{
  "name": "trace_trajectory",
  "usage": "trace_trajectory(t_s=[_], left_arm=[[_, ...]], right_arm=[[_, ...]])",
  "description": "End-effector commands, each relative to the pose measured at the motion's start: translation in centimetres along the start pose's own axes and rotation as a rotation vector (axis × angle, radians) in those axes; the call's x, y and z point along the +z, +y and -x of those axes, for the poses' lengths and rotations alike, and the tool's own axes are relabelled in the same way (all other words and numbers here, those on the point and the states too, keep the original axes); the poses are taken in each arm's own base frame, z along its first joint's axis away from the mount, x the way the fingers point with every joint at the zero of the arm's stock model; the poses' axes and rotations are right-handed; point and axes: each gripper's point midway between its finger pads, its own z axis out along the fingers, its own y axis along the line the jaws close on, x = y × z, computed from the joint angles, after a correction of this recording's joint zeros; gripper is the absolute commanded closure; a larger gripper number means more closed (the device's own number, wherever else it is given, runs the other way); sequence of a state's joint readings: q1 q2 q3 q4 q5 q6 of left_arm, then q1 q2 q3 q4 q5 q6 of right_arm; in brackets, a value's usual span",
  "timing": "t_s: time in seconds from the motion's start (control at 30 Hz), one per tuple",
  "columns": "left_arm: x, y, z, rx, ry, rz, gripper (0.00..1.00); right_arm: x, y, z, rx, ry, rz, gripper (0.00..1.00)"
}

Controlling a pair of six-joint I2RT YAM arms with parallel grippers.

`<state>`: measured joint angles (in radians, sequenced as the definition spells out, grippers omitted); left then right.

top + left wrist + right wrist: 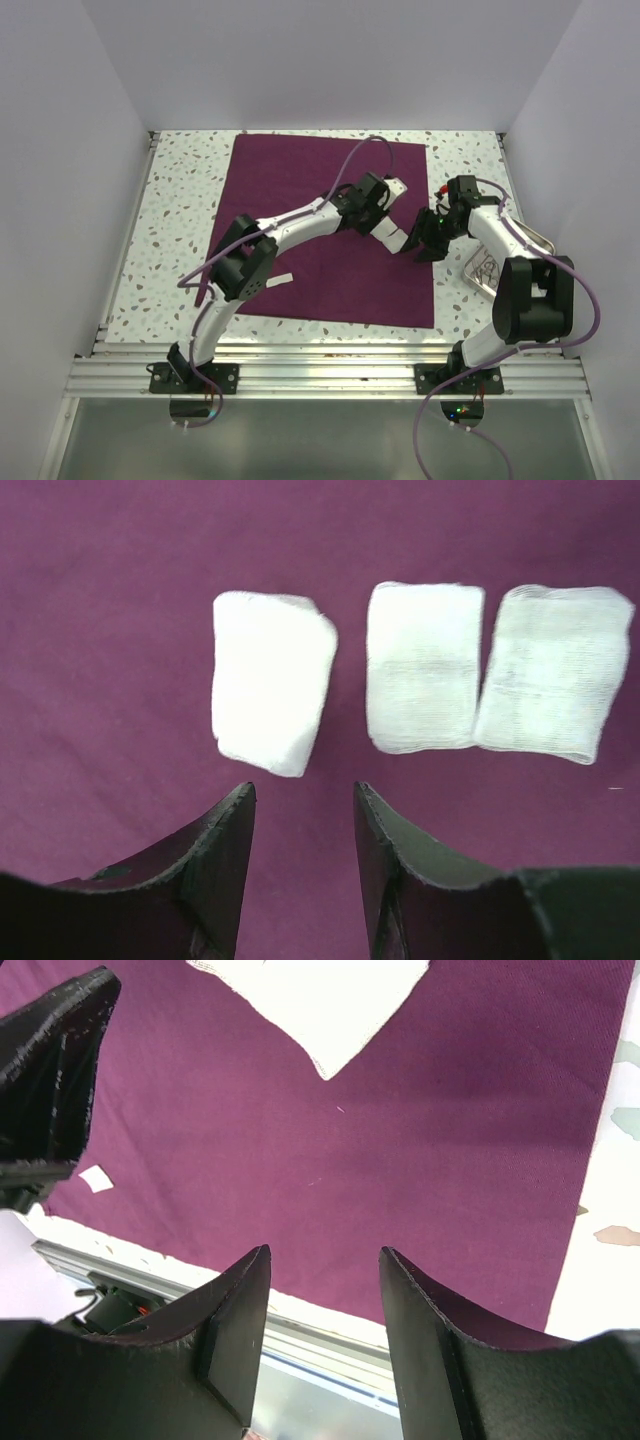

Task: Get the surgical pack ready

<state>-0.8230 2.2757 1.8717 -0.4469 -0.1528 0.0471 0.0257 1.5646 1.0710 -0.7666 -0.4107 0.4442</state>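
The surgical pack [310, 260], a large maroon drape, lies flat over the middle of the table. Three white gauze squares lie on it in a row: one on the left [270, 680], one in the middle [423, 667] and one on the right [553, 670]. My left gripper [303, 792] hovers open just short of the left square, with only cloth between its fingers. My right gripper [325, 1252] is open and empty too, above the drape's near right part, with a gauze corner [320, 1000] beyond it. From above, the right gripper [425, 245] sits just right of the gauze [395, 236].
A steel tray [488, 268] with instruments lies right of the drape, partly under my right arm. A small white scrap [279, 280] lies on the drape's near left part. The left arm's finger [50, 1060] shows at the right wrist view's top left. White walls enclose the table.
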Motion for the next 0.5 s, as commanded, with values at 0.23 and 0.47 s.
trace_trajectory(t_s=[0.23, 0.47], left_arm=[[0.5, -0.1, 3.2, 0.101, -0.096, 0.058, 0.52], [1.5, 0.6, 2.8, 0.142, -0.09, 0.098, 0.55]], right_arm=[[0.1, 0.3, 0.4, -0.006, 0.012, 0.013, 0.49], [0.4, 0.1, 0.3, -0.001, 0.019, 0.009, 0.49]])
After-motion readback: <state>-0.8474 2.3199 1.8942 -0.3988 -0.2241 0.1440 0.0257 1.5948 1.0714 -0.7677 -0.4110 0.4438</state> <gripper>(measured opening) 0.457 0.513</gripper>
